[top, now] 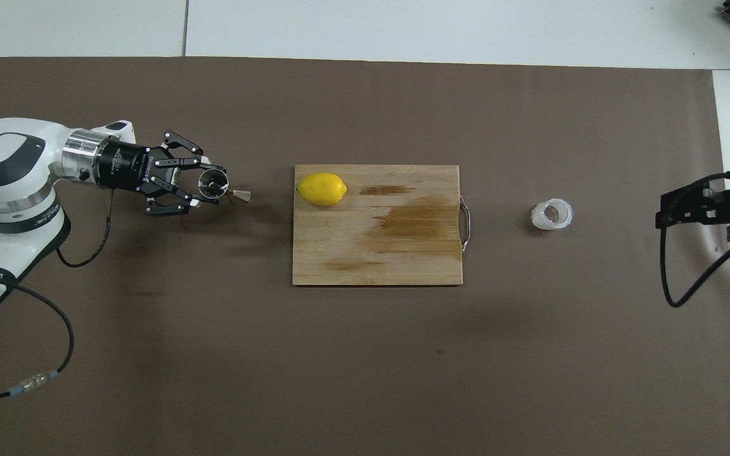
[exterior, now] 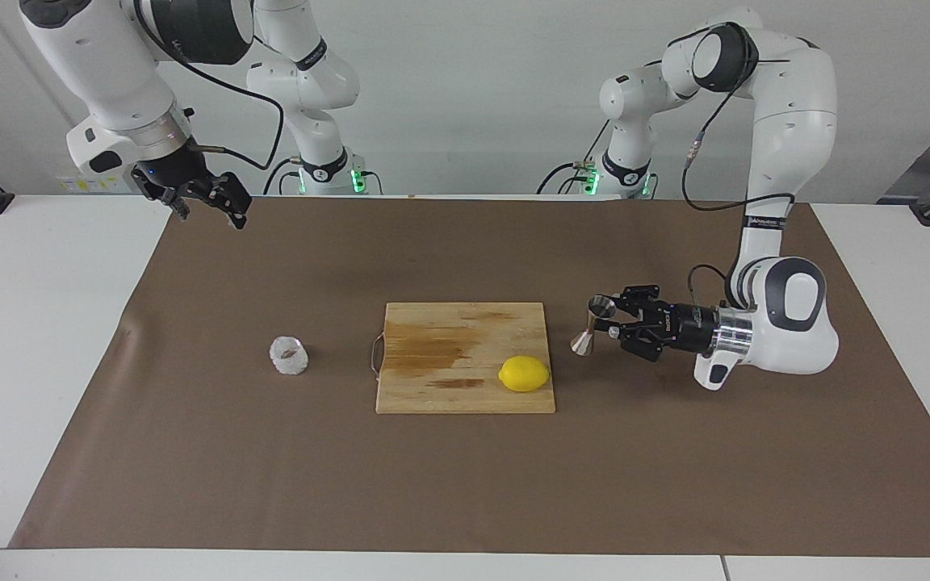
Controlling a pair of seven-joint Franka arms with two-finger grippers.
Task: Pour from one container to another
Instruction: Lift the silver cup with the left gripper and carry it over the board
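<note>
The clear knobbly glass cup point(exterior: 289, 356) point(top: 551, 215) stands upright on the brown mat, beside the handle end of the cutting board. My left gripper point(exterior: 610, 321) point(top: 208, 185) is shut on the steel jigger point(exterior: 590, 328) point(top: 240, 196). It holds the jigger slightly tilted above the mat, just off the board's lemon end. My right gripper point(exterior: 207, 206) point(top: 669, 210) hangs open and empty in the air over the mat's edge at the right arm's end, where that arm waits.
A wooden cutting board point(exterior: 449, 355) point(top: 403, 253) with dark stains lies mid-table, its metal handle toward the glass cup. A yellow lemon point(exterior: 524, 374) point(top: 321, 189) sits on the board's corner closest to the jigger. The brown mat point(exterior: 465, 484) covers most of the white table.
</note>
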